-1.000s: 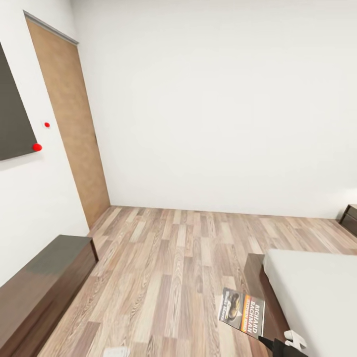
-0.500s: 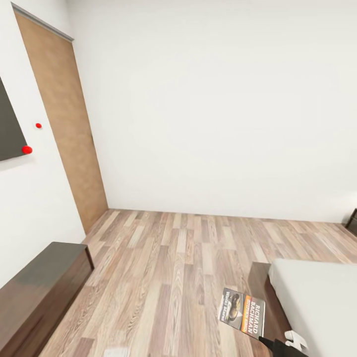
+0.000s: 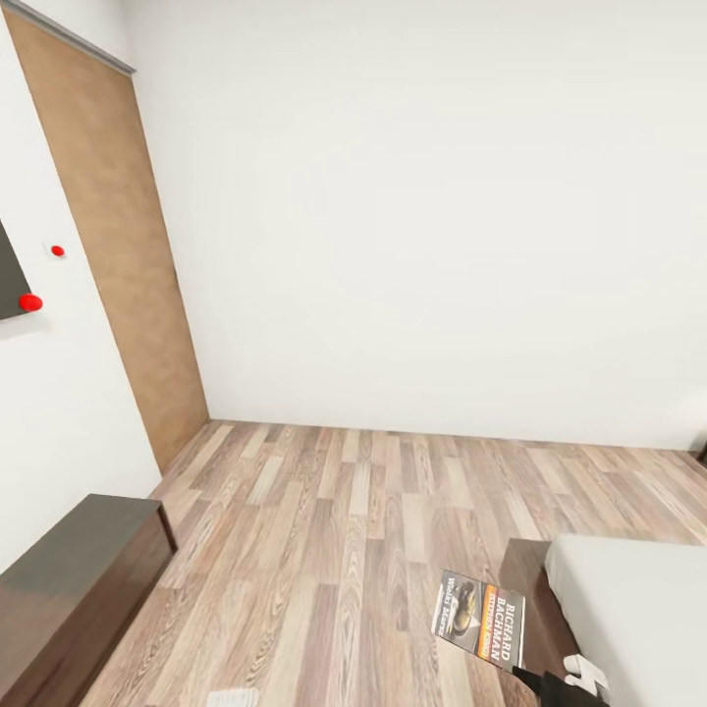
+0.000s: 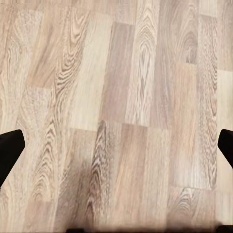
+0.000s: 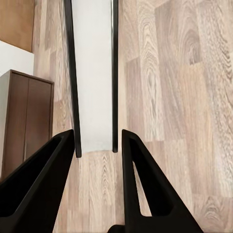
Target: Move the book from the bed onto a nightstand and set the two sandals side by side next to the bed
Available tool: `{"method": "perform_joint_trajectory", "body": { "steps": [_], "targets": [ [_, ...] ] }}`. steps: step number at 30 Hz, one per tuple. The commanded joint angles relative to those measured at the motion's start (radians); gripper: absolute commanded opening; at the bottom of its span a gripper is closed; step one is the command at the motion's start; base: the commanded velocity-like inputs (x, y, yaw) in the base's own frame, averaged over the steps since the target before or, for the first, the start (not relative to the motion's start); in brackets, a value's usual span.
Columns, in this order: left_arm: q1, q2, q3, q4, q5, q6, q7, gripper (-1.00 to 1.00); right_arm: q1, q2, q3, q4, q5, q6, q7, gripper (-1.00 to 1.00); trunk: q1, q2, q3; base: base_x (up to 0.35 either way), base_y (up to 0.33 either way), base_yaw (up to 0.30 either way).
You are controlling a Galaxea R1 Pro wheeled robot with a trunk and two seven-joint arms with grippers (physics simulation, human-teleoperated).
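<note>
The book (image 3: 479, 619) is off the bed and in the air, held out over the wood-plank floor (image 3: 334, 530) just beside the corner of the bed (image 3: 628, 609). The right gripper (image 5: 97, 145) has its jaws closed on the book's edge; in the right wrist view the pale page block stands between the two dark fingers (image 5: 138, 179). So the pick-up looks done, but the book is not yet on a nightstand, and I see only a dark corner of one at the far right edge of the head view. A long low dark cabinet (image 3: 74, 579) sits against the left wall, beside a brown wood panel (image 3: 118, 245); that is not the target. The left gripper (image 4: 116, 145) hangs over bare floor, its jaws spread wide and holding nothing. By my reckoning the carry is under way, and the placing and both sandals are left to do.
</note>
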Motion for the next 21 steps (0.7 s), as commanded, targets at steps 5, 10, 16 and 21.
{"method": "perform_joint_trajectory", "body": {
  "steps": [5,10,16,21],
  "targets": [
    [-0.001,0.000,-0.008,0.002,0.010,-0.004,-0.002,1.00,-0.001,0.000,-0.011,-0.001,-0.003,0.011,0.004,-1.00,0.001,-0.001,-0.002,0.260,0.000,0.000],
    [-0.001,0.000,-0.008,0.002,0.010,-0.004,-0.002,1.00,-0.001,0.000,-0.011,-0.001,-0.003,0.011,0.005,-1.00,0.001,-0.001,-0.002,0.263,0.000,0.000],
    [-0.001,0.000,-0.008,0.002,0.010,-0.004,-0.002,1.00,-0.001,0.000,-0.011,-0.001,-0.003,0.011,0.005,-1.00,0.001,-0.001,-0.002,0.299,0.000,0.000],
    [-0.001,0.000,-0.008,0.002,0.010,-0.004,-0.002,1.00,-0.001,0.000,-0.011,-0.001,-0.003,0.011,0.005,-1.00,0.001,-0.001,-0.002,0.309,0.000,-0.022]
  ]
}}
